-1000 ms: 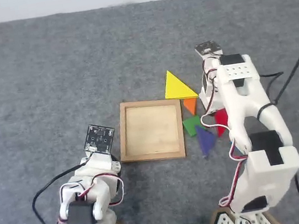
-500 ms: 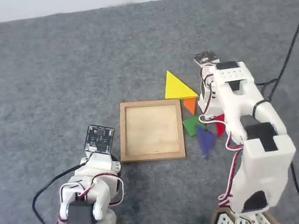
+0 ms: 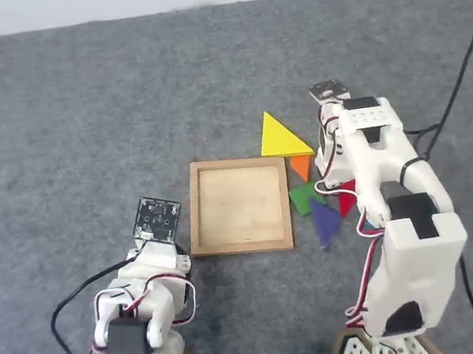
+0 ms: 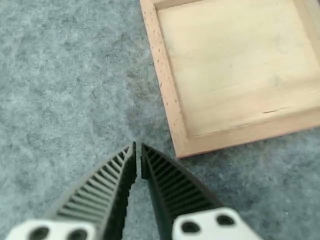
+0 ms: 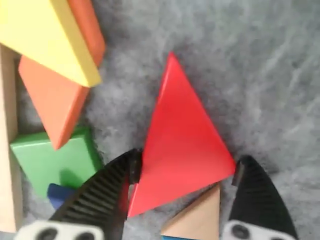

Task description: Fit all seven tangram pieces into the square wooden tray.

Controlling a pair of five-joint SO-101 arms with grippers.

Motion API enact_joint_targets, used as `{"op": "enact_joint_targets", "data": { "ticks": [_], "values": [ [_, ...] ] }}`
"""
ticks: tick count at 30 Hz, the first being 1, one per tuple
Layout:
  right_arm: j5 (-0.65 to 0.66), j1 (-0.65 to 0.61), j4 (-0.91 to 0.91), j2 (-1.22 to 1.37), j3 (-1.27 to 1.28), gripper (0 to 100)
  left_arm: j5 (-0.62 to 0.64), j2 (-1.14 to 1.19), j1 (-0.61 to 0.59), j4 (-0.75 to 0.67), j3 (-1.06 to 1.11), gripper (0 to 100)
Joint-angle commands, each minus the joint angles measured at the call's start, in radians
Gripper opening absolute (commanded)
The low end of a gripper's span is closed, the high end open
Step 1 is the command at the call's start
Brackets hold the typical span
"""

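High view, I see the pale square wooden tray (image 3: 239, 206) on the grey worktop (image 3: 79, 120), the coloured tangram pieces (image 3: 304, 197) just beside it; left wrist view, my left gripper (image 4: 138, 149) has its fingers pressed together near the tray's corner; right wrist view, my right gripper (image 5: 189, 164) has its fingers spread astride the flat red triangle (image 5: 180, 142).

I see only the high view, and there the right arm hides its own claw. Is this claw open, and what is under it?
Observer: The right claw is open, and the red triangle lies between its jaws.
Operator: Is any piece hidden near it?
Observer: Yes, a pale wooden triangle lies beside the red one's wide edge.
Operator: And the left claw?
Observer: The left claw is shut, above the carpet near a corner of the wooden tray.
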Motion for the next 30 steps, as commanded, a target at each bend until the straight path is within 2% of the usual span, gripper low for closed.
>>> {"op": "enact_joint_targets", "data": {
  "ticks": [1, 10, 19, 22, 26, 30],
  "values": [
    [-0.025, -0.007, 0.016, 0.002, -0.044, 21.2, -0.002, -0.015, -0.005, 0.003, -0.01, 2],
    [-0.034, -0.008, 0.079, -0.062, -0.124, 21.2, -0.002, -0.015, -0.005, 0.003, -0.01, 2],
    [-0.054, -0.031, 0.079, -0.206, -0.029, 21.7, -0.002, -0.015, -0.005, 0.003, -0.01, 2],
    [-0.057, -0.025, 0.039, -0.202, 0.011, 25.6, -0.002, -0.015, -0.005, 0.003, -0.01, 2],
    [-0.152, -0.012, 0.008, -0.157, 0.029, 32.9, -0.002, -0.015, -0.005, 0.003, -0.01, 2],
    [-0.204, 0.004, -0.041, -0.127, 0.023, 31.7, -0.002, -0.015, -0.005, 0.003, -0.01, 2]
  ]
}}
